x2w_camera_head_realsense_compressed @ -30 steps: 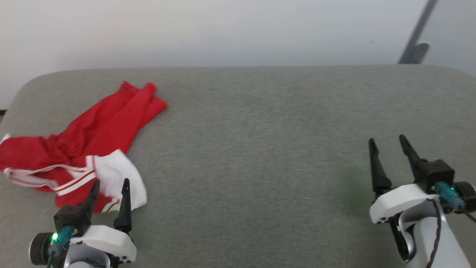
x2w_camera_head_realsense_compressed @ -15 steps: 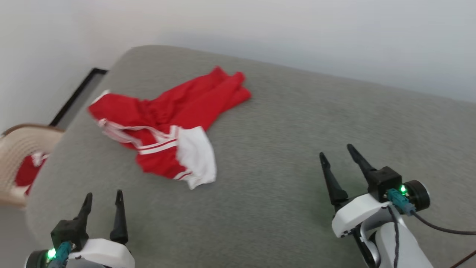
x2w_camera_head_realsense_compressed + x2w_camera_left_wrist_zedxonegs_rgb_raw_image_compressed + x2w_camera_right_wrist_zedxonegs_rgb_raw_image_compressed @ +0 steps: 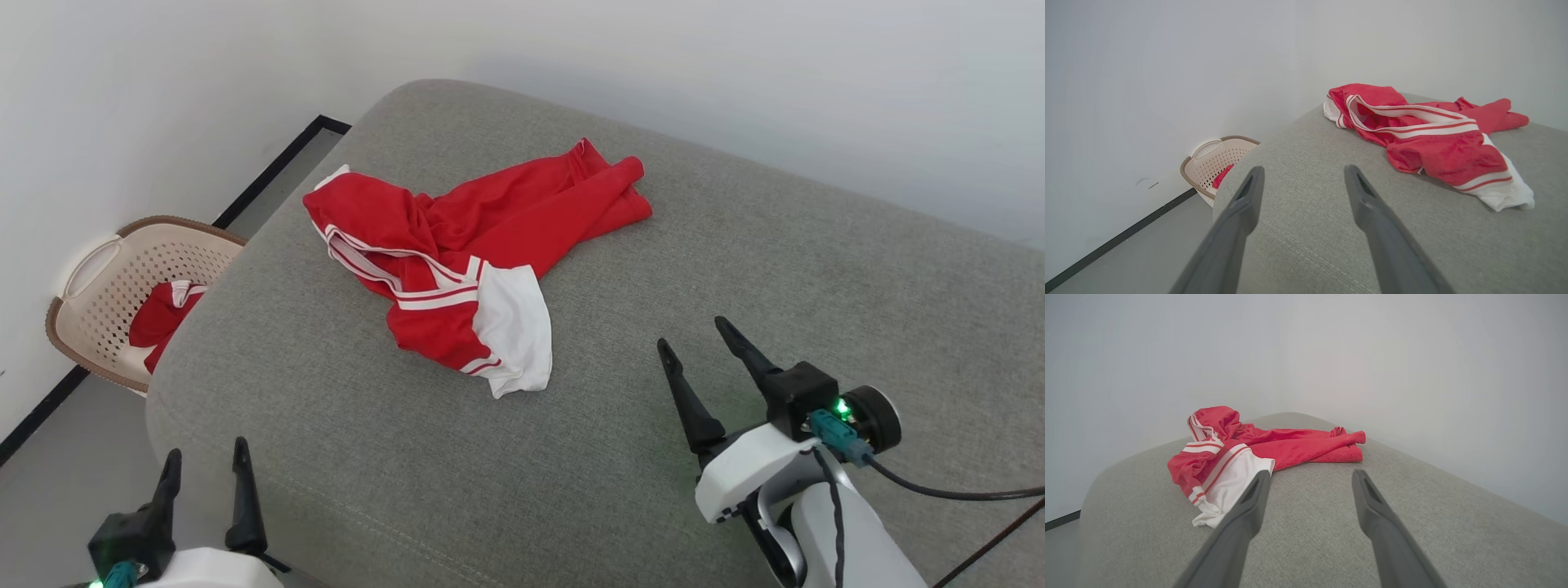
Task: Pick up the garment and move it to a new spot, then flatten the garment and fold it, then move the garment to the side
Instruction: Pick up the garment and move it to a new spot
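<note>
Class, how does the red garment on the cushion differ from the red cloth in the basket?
The garment lies crumpled on the cushion; the red cloth sits in the basket on the floor. The garment shows a whole white sleeve; the red cloth only a white edge. Both are red with white.

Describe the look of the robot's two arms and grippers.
Right gripper: two long, tapering black fingers on a black block, white rounded shell, teal plug with a green light, black cylinder, thin black cable, pale forearm. Left gripper: the same black fingers, black block and white shell.
</note>
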Robot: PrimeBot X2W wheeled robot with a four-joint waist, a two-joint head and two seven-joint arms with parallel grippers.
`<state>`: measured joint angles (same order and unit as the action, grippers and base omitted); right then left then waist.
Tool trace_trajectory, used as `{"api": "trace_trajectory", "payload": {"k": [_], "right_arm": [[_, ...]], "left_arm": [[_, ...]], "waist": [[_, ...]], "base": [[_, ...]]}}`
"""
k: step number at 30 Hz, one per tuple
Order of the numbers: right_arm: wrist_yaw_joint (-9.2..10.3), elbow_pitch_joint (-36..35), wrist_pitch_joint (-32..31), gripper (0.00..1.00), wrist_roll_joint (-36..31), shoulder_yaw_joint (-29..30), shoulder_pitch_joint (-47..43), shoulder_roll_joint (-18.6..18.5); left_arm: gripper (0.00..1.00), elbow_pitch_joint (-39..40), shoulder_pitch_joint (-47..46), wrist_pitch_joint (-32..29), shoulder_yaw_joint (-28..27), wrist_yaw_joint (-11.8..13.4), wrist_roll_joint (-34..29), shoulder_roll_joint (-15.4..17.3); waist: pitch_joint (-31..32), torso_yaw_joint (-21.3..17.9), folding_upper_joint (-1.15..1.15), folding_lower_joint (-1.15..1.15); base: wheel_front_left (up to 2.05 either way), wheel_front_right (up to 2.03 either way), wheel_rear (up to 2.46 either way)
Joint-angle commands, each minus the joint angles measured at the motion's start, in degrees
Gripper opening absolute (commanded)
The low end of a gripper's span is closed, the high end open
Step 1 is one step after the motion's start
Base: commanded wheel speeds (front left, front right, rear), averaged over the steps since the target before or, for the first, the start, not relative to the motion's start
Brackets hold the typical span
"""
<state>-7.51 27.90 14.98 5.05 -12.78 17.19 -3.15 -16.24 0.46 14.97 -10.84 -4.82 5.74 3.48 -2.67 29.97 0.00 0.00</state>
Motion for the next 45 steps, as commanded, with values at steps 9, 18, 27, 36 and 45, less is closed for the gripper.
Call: {"api": "trace_trajectory", "payload": {"k": [9,18,27,36,45], "right_arm": [[0.04,-0.82,0.30,1.00,-1.76,1.58,1.91,-0.11],[0.04,-0.94,0.30,1.00,-3.28,2.42,4.89,-0.12],[0.04,-2.37,0.30,1.00,-4.11,2.77,7.84,0.24],[0.04,-3.74,0.30,1.00,-4.21,2.32,9.31,0.27],[0.04,-4.53,0.30,1.00,-3.28,2.41,8.47,0.20]], "left_arm": [[1.00,-5.35,-13.60,0.32,4.22,-2.63,2.43,5.03],[1.00,-21.20,-33.29,-15.89,19.33,-2.58,22.14,18.26],[1.00,-27.10,-42.10,-36.18,29.48,-2.60,44.58,30.24],[1.00,-34.50,-42.81,-47.39,36.47,-2.61,53.96,30.36],[0.00,-32.06,-43.48,-44.59,40.44,-2.81,59.35,30.61]], "waist": [[-5.73,-7.10,0.00,0.00],[-12.82,-15.25,0.00,0.00],[-19.94,-22.52,0.00,0.00],[-24.01,-26.32,0.00,0.00],[-22.48,-26.51,0.00,0.00]], "base": [[0.00,0.00,0.00],[0.00,0.00,0.00],[0.00,0.00,0.00],[0.00,0.00,0.00],[0.00,0.00,0.00]]}}
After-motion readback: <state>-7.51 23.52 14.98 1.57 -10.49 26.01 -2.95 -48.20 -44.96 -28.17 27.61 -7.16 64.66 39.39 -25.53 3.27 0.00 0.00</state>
